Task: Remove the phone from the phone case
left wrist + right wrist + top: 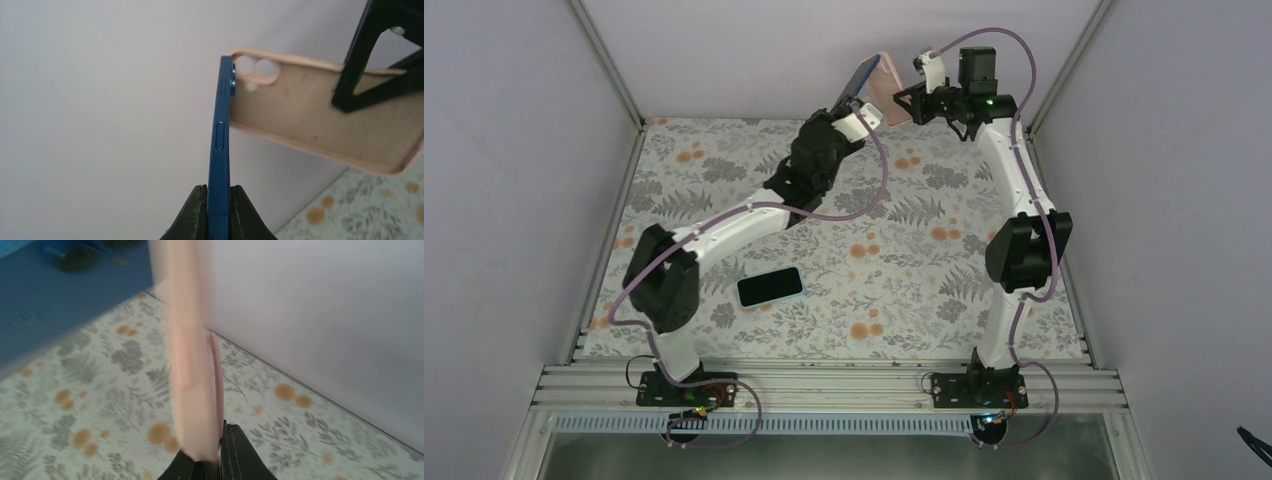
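Observation:
My left gripper (856, 108) is raised at the far middle and is shut on the bottom end of a dark blue phone (220, 150), seen edge-on between its fingers (197, 215). A pale pink phone case (320, 115) has swung away from the phone's back and still meets it at the camera-end corner. My right gripper (911, 98) is shut on the case (192, 365), which is blurred in the right wrist view. The phone shows there as a blue surface (50, 295) at the upper left. In the top view, phone (860, 85) and case (889, 95) are held high near the back wall.
A second phone (770, 287) with a dark screen and light blue edge lies flat on the floral table cover (904, 250), near the left arm's elbow. White walls (824, 50) close in the back and both sides.

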`<state>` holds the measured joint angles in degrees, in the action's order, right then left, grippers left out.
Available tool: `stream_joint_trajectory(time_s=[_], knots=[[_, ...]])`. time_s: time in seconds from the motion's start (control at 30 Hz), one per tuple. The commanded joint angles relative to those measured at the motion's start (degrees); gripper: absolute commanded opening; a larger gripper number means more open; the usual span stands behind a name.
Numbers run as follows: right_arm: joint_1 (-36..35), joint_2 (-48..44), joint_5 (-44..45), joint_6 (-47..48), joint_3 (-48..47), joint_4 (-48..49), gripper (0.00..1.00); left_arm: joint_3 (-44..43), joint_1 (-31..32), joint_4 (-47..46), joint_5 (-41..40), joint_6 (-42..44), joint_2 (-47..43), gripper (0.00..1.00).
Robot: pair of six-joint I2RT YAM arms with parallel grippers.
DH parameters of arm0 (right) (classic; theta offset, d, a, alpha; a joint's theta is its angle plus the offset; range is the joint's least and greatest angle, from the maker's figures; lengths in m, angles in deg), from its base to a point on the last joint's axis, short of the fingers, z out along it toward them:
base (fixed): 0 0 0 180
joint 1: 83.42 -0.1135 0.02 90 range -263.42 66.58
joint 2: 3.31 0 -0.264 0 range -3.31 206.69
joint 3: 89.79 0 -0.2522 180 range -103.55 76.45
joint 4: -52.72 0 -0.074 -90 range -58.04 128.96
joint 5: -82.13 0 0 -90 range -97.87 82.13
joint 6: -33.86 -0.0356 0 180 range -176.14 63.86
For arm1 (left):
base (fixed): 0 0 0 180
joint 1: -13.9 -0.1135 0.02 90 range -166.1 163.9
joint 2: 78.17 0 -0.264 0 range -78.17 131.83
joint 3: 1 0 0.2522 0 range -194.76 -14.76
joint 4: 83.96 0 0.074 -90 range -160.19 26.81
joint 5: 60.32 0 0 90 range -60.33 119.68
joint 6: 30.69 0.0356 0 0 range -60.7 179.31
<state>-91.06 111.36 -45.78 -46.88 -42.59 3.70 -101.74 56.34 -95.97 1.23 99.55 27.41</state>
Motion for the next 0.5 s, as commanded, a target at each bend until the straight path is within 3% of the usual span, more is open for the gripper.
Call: stream_joint_trajectory(time_s=[0.0, 0.1, 0.23, 0.47], knots=[[3.5, 3.4, 15.4, 10.8, -1.5, -16.8, 0.03, 5.4, -5.7, 0.8, -8.5, 3.5, -10.5, 0.02], [6.1, 4.5, 14.4, 15.4, 0.0, -23.7, 0.03, 16.9, -7.5, -3.4, -11.3, 14.9, -15.7, 0.02], [8.6, 2.9, 9.8, 20.2, 10.4, -28.8, 0.04, 33.5, -12.0, -10.7, -12.5, 30.3, -23.3, 0.02], [10.6, -0.3, 10.1, 22.9, 30.8, -23.0, 0.04, 54.4, -21.9, -12.4, -10.3, 40.5, -30.7, 0.02]])
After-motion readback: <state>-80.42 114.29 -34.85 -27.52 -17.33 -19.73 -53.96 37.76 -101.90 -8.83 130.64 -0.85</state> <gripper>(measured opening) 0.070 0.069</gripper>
